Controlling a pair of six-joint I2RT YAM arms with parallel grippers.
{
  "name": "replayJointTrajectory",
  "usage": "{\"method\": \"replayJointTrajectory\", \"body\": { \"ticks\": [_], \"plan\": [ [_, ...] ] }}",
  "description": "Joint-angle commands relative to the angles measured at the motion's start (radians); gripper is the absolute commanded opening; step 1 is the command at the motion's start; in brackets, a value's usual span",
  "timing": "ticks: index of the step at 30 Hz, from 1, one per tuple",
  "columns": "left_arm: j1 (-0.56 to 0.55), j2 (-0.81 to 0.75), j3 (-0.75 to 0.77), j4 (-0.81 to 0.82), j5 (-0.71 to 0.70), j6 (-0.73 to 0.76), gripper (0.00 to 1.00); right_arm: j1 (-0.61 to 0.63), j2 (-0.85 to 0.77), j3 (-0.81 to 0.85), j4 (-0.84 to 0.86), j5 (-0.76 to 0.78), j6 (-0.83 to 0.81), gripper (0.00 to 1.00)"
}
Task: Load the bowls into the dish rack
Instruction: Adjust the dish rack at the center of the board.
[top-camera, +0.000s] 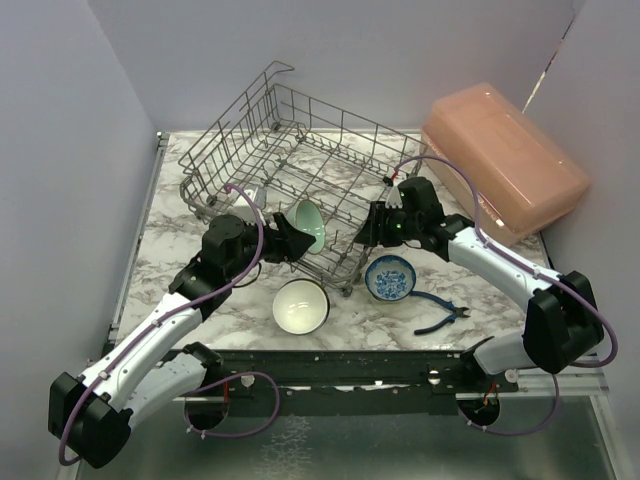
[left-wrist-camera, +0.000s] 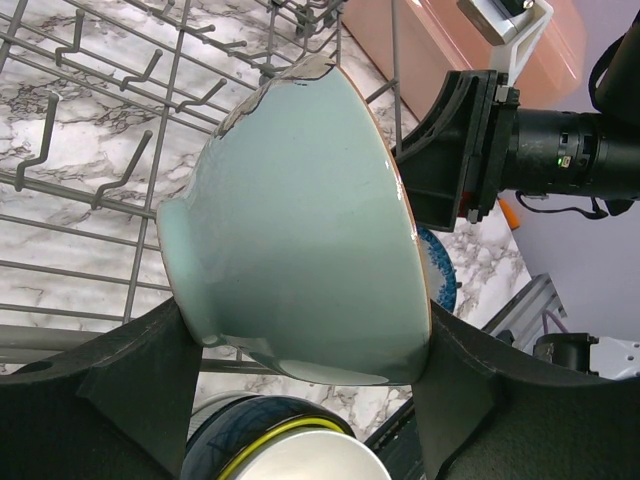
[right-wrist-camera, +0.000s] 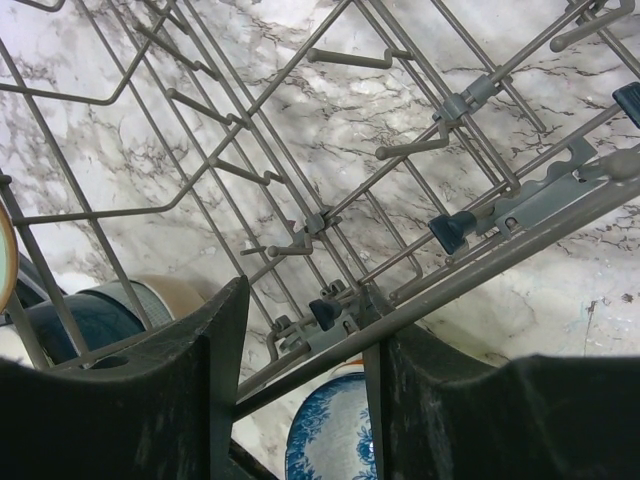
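The grey wire dish rack (top-camera: 290, 150) stands at the back middle of the marble table. My left gripper (top-camera: 295, 235) is shut on a mint green bowl (top-camera: 308, 225) and holds it on edge over the rack's near rim. In the left wrist view the bowl (left-wrist-camera: 300, 220) fills the space between my fingers (left-wrist-camera: 140, 380). My right gripper (top-camera: 372, 228) is closed on the rack's near right rim wire (right-wrist-camera: 480, 270). A bowl that is dark teal outside and white inside (top-camera: 300, 305) and a blue-patterned white bowl (top-camera: 390, 278) sit on the table in front of the rack.
A pink translucent box (top-camera: 505, 160) stands at the back right. Blue-handled pliers (top-camera: 440, 315) lie near the front right. The blue-patterned bowl also shows below the right gripper (right-wrist-camera: 330, 440). The two grippers are close together at the rack's front.
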Motion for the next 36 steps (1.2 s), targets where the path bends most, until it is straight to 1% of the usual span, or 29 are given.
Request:
{"method": "replayJointTrajectory", "body": {
  "ticks": [1,7,15,19,23,36],
  "plan": [
    [0.003,-0.015,0.004,0.085,-0.011,-0.001,0.0,0.017,-0.004,-0.01,-0.072,-0.014,-0.16,0.33],
    [0.003,-0.01,0.005,0.085,-0.012,0.001,0.0,0.037,0.003,0.006,-0.089,-0.04,-0.214,0.24],
    [0.003,-0.006,0.004,0.085,-0.022,0.002,0.0,0.046,-0.035,-0.003,-0.113,-0.067,-0.266,0.15],
    [0.003,-0.002,0.006,0.085,-0.025,0.005,0.0,0.046,-0.053,-0.01,-0.124,-0.089,-0.273,0.06],
    [0.003,0.003,0.008,0.085,-0.027,0.009,0.0,0.046,-0.075,-0.015,-0.134,-0.1,-0.27,0.01],
    [0.003,0.006,0.021,0.082,-0.05,0.04,0.0,0.047,-0.12,-0.014,-0.181,-0.101,-0.284,0.0]
  ]
}}
